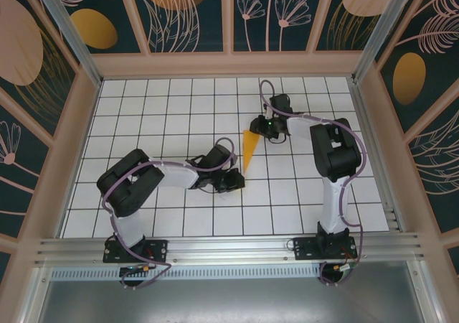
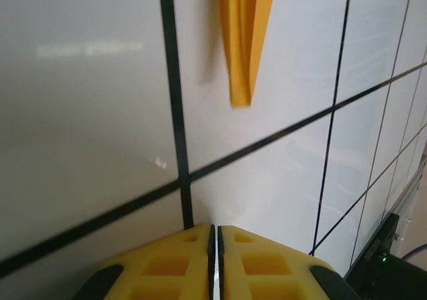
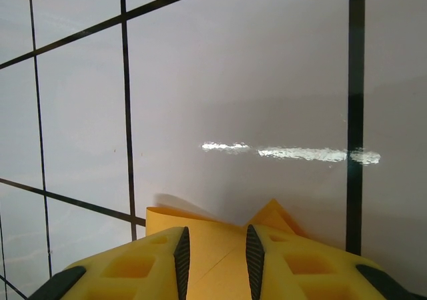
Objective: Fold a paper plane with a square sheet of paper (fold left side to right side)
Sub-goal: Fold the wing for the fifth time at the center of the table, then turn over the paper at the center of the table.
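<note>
The paper plane lies flat on the white tiled table, a narrow orange dart. The right gripper sits over the plane's wide tail with its jaws a little apart. Paper shows in the gap, but nothing is pinched. The left gripper waits near the plane's nose, not touching it, jaws closed on nothing. The plane is probably featherlight, limp and quick to slide on glossy tile. It is best pinched gently on the layered centre fold near the tail.
</note>
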